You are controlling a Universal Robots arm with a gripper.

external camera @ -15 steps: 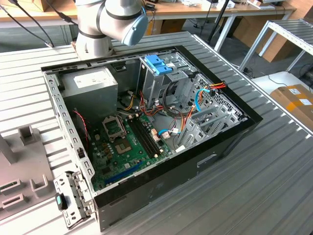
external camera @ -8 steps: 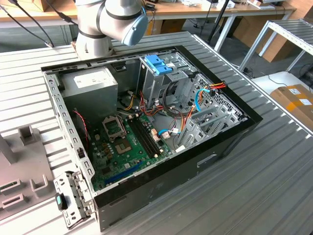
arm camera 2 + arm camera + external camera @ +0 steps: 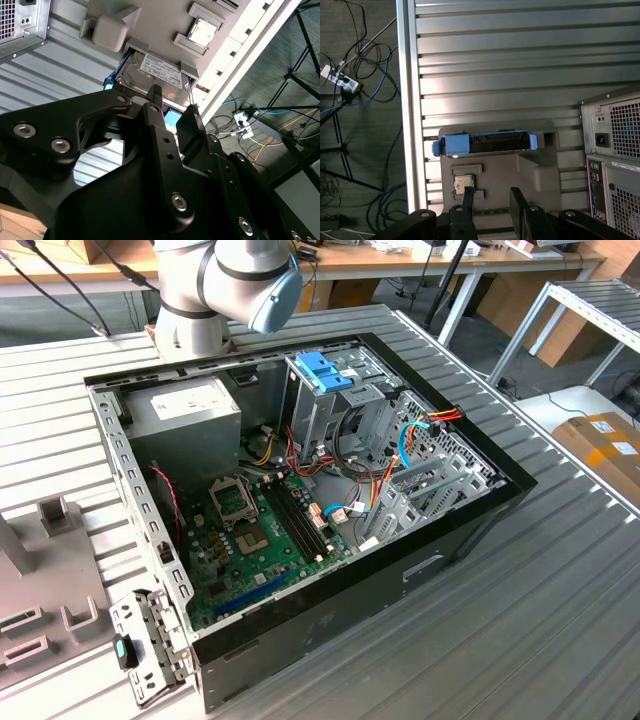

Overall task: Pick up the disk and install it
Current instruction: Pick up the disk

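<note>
The disk (image 3: 156, 75) is a silver-grey drive with a white printed label, edged by a blue bracket. It lies in a slot of a grey holder (image 3: 150, 25) on the ribbed metal table. In the first wrist view the disk (image 3: 485, 143) shows edge-on, its blue bracket ends sticking out at both sides. My gripper (image 3: 174, 105) hangs over it at a distance, open, its two black fingers apart with nothing between them. The gripper (image 3: 492, 197) is also seen short of the disk, over the grey holder (image 3: 530, 170).
An open computer case (image 3: 470, 530) lies on the table, holding a metal drive cage with a blue latch (image 3: 325, 370), a grey power-supply box (image 3: 190, 405) and a motherboard (image 3: 260, 530). A processor chip (image 3: 464, 183) sits in the holder. The case's rear panel (image 3: 615, 150) stands near the holder. Cables lie on the floor.
</note>
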